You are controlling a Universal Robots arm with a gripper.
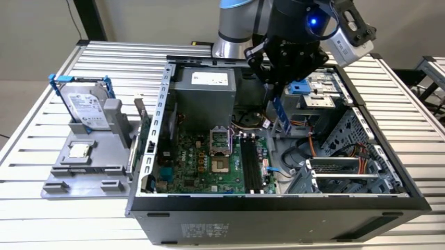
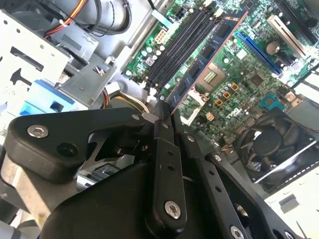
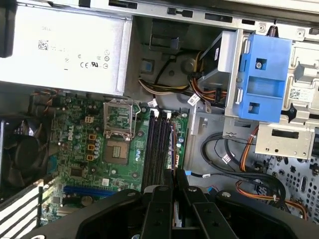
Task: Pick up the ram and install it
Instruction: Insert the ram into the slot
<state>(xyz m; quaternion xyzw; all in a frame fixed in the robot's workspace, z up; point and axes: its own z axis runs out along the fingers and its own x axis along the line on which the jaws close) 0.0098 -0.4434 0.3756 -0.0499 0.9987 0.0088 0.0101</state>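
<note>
Slatted table (image 1: pixel 31 221), open computer case (image 1: pixel 278 216): jaws clamp ram (image 1: pixel 280 112) (upright) above motherboard (image 1: pixel 201 166).

Thin blue ram (image 1: pixel 279 114), upright, gripped, aloft

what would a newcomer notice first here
The black jaws, shut on the ram, hold it upright over the open computer case, near the motherboard's black memory slots. On the exterior view's left, outside the case, a hard drive in a blue bracket stands on a grey holder.
</note>
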